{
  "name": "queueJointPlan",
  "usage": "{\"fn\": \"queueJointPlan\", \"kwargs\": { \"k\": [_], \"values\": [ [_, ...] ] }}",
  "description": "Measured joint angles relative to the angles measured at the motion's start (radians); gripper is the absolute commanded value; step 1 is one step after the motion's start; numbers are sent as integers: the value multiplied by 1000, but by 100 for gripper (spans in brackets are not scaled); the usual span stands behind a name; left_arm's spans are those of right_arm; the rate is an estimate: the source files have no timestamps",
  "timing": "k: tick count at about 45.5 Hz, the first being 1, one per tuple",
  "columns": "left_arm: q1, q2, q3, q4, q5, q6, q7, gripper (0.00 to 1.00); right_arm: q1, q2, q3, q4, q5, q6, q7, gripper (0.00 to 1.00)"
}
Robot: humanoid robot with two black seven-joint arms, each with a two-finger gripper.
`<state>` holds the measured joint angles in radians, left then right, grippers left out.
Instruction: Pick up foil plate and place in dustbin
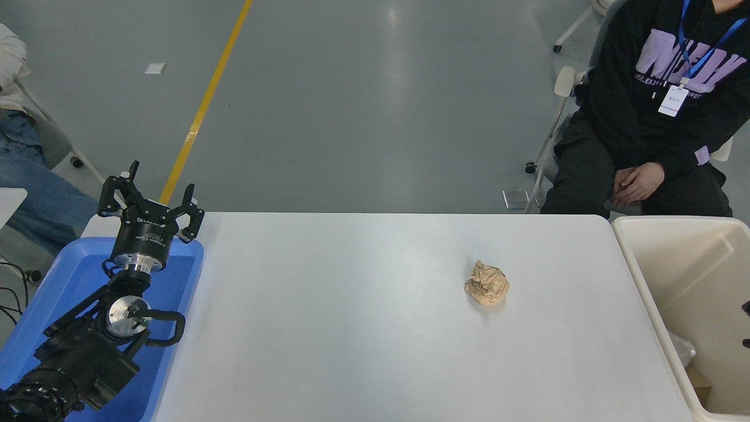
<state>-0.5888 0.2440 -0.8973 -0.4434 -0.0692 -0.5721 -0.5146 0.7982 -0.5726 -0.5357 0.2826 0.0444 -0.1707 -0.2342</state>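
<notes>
The white bench (363, 328) filled the middle of the view. The cream dustbin (636, 275) stood against the bench's right end, and the blue tray (70, 275) lay at its left end. My left arm was parked over the blue tray, its left hand (153, 198) above the tray's far edge with the fingers spread apart and nothing between them. A seated person (650, 117) in a black top was beyond the far right corner, hands folded in the lap. A crumpled tan paper ball (487, 282) rested on the bench's right half, well apart from the dustbin. The foil plate (681, 350) showed only as a pale crinkled edge low inside the dustbin, against its near left wall. Of my right hand (746, 307) only small black parts crossed the right edge, above the dustbin; I could not tell whether its fingers were apart or together.
</notes>
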Motion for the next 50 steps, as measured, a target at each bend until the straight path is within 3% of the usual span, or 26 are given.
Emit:
{"fn": "queueJointPlan", "kwargs": {
  "k": [3,6,23,34,50],
  "values": [
    [0,0,0,0,0,0,0,99,46,-37,-15,76,-1,1,0,84],
    [0,0,0,0,0,0,0,99,101,-67,-60,154,-3,1,0,100],
    [0,0,0,0,0,0,1,99,661,-109,-545,701,0,87,-1,100],
    [0,0,0,0,0,0,1,99,988,-37,-711,892,-2,398,-2,100],
    [0,0,1,0,0,0,1,99,1283,106,-772,970,-4,818,-2,100]
  ]
}}
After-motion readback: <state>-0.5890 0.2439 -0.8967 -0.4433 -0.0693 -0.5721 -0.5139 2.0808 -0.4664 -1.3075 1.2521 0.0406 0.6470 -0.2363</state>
